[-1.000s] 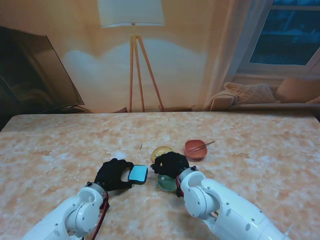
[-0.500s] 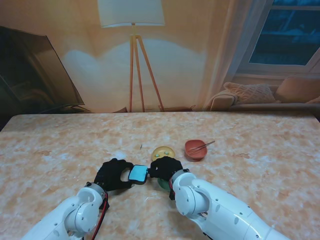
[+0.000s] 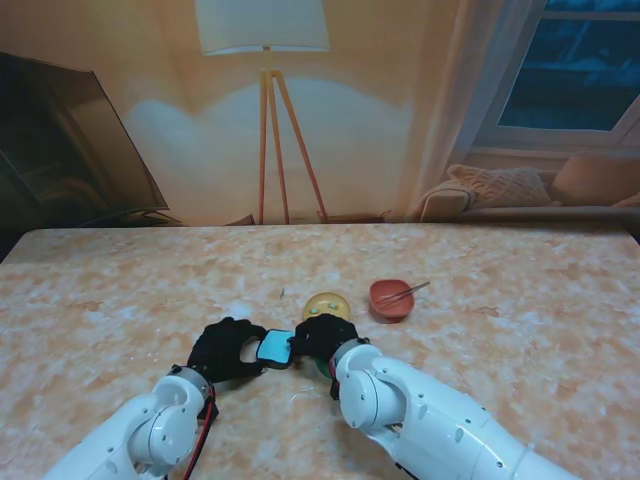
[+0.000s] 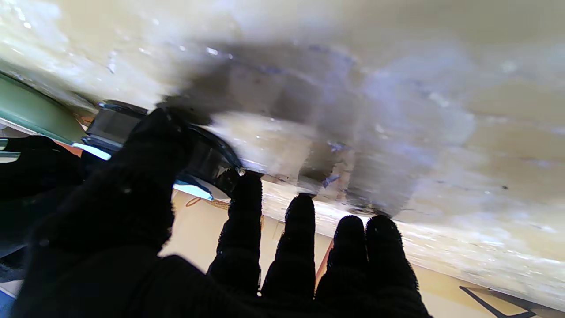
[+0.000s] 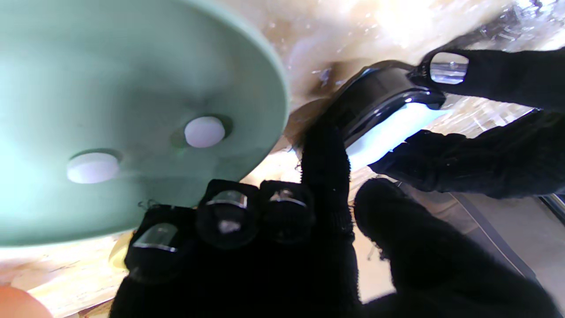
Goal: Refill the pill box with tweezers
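Centrally on the table, the pill box (image 3: 274,347) is sitting between the two black-gloved hands, its pale blue face showing upward in the stand view. The left hand (image 3: 227,349) is gripping it from the left: in the left wrist view the thumb (image 4: 145,172) is pressing over the box's dark rim (image 4: 207,154) and the forefinger is touching its edge, while the other three fingers are lying straight and close together, clear of the box. The right hand (image 3: 322,336) is meeting the box from the right; in the right wrist view its forefinger (image 5: 324,163) is reaching up against the dark casing (image 5: 375,95), the thumb is lying just beside the box's light face, and the remaining fingers are curling inward. Whether the right hand is actually clamping the box or only touching it, I cannot tell.

Just right of the box, the green dish (image 3: 322,366) is lying mostly hidden under the right wrist; the right wrist view is showing it (image 5: 132,110) holding two white pills (image 5: 204,131). Farther off, a yellow dish (image 3: 327,302) is sitting just beyond the right hand. To its right, apart from it, a red bowl (image 3: 389,298) is carrying the tweezers (image 3: 405,293), which are leaning across its rim. All of it is resting on a marbled beige table (image 3: 520,330).
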Robot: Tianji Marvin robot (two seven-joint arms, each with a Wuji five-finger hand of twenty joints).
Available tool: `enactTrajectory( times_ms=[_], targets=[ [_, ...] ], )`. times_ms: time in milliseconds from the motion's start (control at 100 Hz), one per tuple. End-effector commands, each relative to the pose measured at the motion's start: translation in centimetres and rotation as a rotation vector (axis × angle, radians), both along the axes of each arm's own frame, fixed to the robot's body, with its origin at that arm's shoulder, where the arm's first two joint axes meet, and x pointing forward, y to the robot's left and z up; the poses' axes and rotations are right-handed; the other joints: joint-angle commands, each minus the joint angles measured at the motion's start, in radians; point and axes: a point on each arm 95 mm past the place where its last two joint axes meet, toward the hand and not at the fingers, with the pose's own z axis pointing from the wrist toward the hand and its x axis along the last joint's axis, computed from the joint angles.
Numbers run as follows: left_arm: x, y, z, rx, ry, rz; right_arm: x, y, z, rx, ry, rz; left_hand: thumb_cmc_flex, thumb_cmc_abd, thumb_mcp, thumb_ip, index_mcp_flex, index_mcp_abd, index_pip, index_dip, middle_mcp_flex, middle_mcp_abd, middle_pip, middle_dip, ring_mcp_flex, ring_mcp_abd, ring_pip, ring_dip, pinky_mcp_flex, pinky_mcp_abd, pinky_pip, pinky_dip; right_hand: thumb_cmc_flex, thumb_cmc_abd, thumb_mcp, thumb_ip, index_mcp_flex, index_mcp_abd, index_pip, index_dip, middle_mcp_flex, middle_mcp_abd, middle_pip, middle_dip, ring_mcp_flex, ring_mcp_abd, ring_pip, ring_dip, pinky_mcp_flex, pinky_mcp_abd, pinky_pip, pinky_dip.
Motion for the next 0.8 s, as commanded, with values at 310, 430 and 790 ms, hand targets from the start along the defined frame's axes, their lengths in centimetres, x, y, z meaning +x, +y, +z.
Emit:
enactTrajectory(
  times_ms=[310, 430, 790],
  targets=[
    [-0.64, -0.07, -0.90, -0.002, 0.038, -0.002, -0.48, 1.04, 0.16, 0.031, -0.001, -0.002, 0.033, 0.051, 0.036, 0.032, 0.063, -0.062, 0.115, 0.047, 0.024, 0.005, 0.024, 0.018, 0.015, -0.016, 0.008, 0.005, -0.001, -0.018, 0.022, 0.021, -0.014, -0.004, 0.006, 0.002, -0.011, 0.014, 0.022, -0.012, 0.046, 0.067, 0.058, 0.019, 0.053, -0.099, 0.044, 0.019, 0.008, -0.083, 0.118, 0.023],
    [-0.68, -0.06, -0.92, -0.004, 0.039, 0.000, -0.52, 1.13, 0.31, 0.045, -0.005, -0.011, 0.034, 0.054, 0.032, 0.032, 0.065, -0.063, 0.115, 0.047, 0.024, 0.005, 0.025, 0.018, 0.015, -0.018, 0.008, 0.005, -0.001, -0.019, 0.021, 0.021, -0.013, -0.006, 0.006, 0.002, -0.010, 0.016, 0.022, -0.012, 0.046, 0.067, 0.058, 0.017, 0.054, -0.100, 0.045, 0.018, 0.010, -0.084, 0.118, 0.022],
    [-0.78, 0.01, -1.01, -0.007, 0.036, 0.006, -0.75, 1.42, 0.02, 0.061, -0.007, -0.013, 0.037, 0.057, 0.028, 0.033, 0.070, -0.062, 0.121, 0.049, 0.025, 0.003, 0.025, 0.019, 0.015, -0.020, 0.007, 0.005, -0.002, -0.019, 0.020, 0.020, -0.015, -0.002, 0.004, 0.002, -0.009, 0.021, 0.016, -0.013, 0.048, 0.066, 0.058, 0.011, 0.058, -0.104, 0.047, 0.014, 0.013, -0.085, 0.120, 0.017]
  ],
)
